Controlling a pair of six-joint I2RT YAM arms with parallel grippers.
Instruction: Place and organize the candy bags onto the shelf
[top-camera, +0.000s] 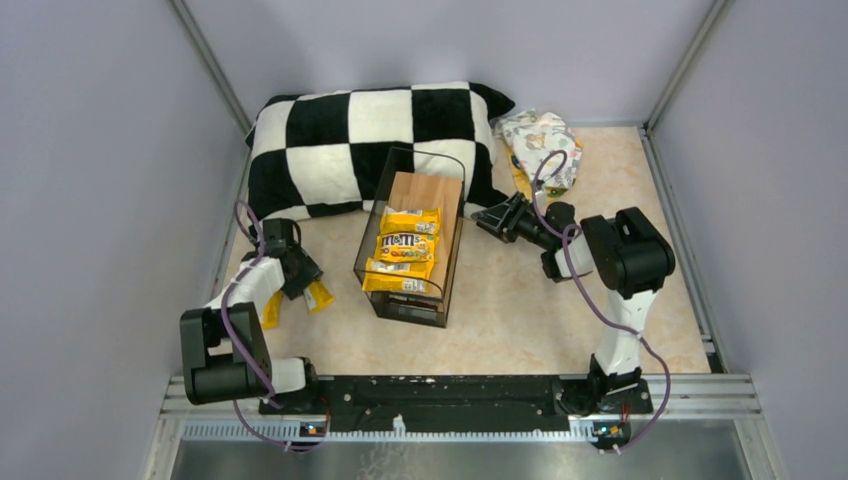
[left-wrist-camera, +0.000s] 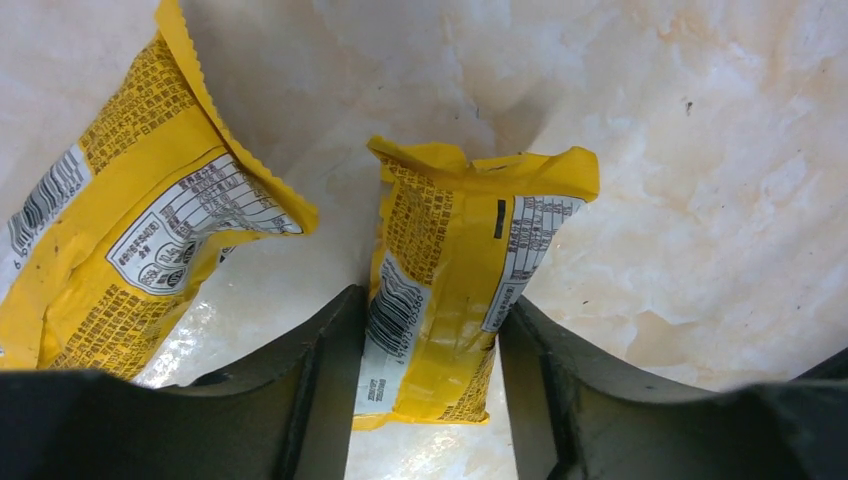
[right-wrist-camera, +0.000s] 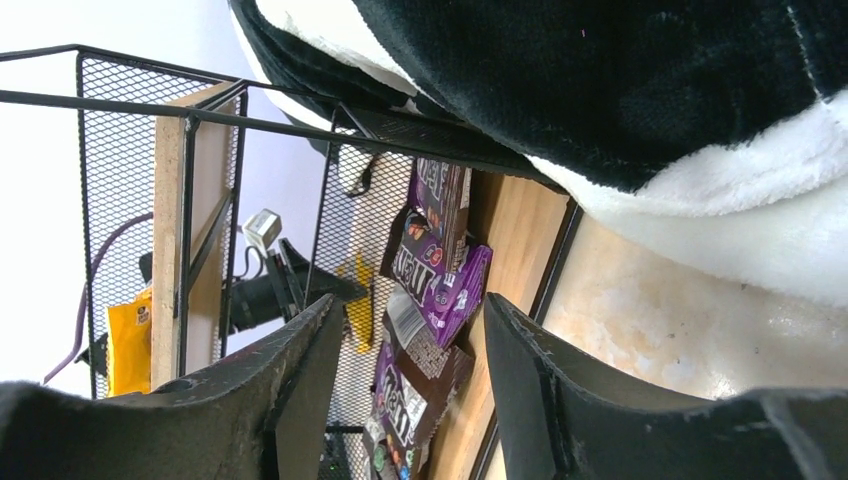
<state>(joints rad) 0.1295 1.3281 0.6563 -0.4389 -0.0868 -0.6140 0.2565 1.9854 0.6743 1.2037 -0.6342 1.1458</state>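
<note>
Straddling a yellow bag (left-wrist-camera: 450, 250) on the worktop (left-wrist-camera: 700, 200): left end effector (left-wrist-camera: 430, 300), one finger along each long edge, both apparently in contact. The bag's far end flares wider than the part between the fingers. Cannot tell whether it is truly clamped or only touched. Second yellow bag (left-wrist-camera: 140, 230) lies just beside it, barcode side up, apart from the fingers. Both bags sit left of the shelf (top-camera: 425, 190), in front of the pillow (top-camera: 330, 130).

Right end effector (right-wrist-camera: 412, 300): fingers apart, nothing between them. It sits low, just beside the shelf's right side, pointing into the lower tier. Purple bags (right-wrist-camera: 440, 280) are piled on the lower board, overlapping, with a brown bag (right-wrist-camera: 405, 400) nearest the camera.

Shelf top board carries three yellow bags (top-camera: 405, 248) in a row front to back, slightly overlapping; the rear of the board shows wood. The shelf's back end meets the pillow. Cloth (top-camera: 540, 140) lies far right, behind the right arm.
</note>
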